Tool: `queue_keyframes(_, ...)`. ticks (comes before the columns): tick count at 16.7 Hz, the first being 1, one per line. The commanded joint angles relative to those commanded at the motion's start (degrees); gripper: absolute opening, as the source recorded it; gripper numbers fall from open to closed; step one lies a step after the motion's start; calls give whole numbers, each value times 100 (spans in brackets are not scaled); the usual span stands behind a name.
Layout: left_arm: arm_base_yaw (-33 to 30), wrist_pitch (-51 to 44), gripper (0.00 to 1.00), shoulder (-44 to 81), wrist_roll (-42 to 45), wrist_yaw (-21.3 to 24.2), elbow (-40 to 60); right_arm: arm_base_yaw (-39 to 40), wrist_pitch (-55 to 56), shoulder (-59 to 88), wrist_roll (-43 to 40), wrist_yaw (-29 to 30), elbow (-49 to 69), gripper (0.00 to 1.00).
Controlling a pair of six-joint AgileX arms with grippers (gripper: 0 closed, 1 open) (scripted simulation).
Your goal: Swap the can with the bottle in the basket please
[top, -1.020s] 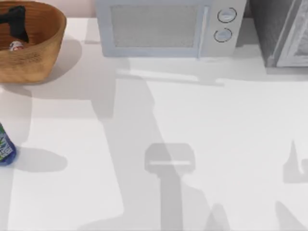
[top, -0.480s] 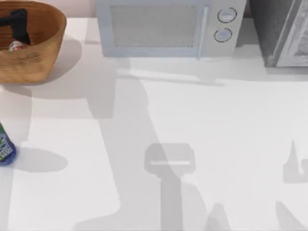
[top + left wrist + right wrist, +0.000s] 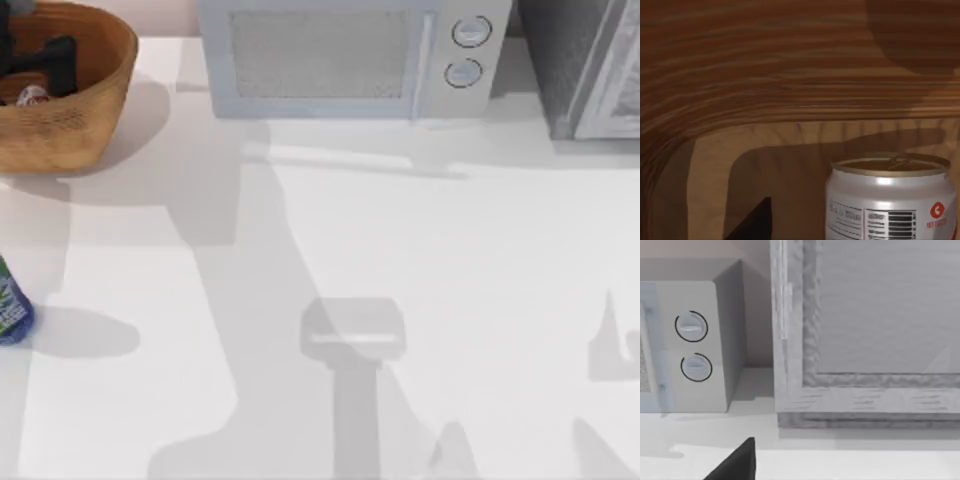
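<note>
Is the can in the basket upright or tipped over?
Upright: the can stands on the basket floor, gold top level and facing up.

I see the can (image 3: 892, 197) standing upright inside the basket (image 3: 85, 105), white with red markings, a barcode and a dull gold top. The basket is round, orange-brown wicker, at the tabletop's far left corner. The bottle (image 3: 12, 305), blue with a green-and-white label, sits at the left edge, well apart from the basket.

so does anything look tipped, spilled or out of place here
Nothing stands out. The can stands upright inside the basket, with the left gripper beside it. The bottle stands upright on the table's left edge, nothing spilled.
</note>
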Motion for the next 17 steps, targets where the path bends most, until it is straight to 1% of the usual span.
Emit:
queue_keyframes(4, -1, 5, 100, 3, -1, 0, -2, 0, 0, 0, 0, 0, 0, 100)
queue_keyframes(17, -1, 5, 2, 3, -1, 0, -2, 0, 0, 0, 0, 0, 0, 100)
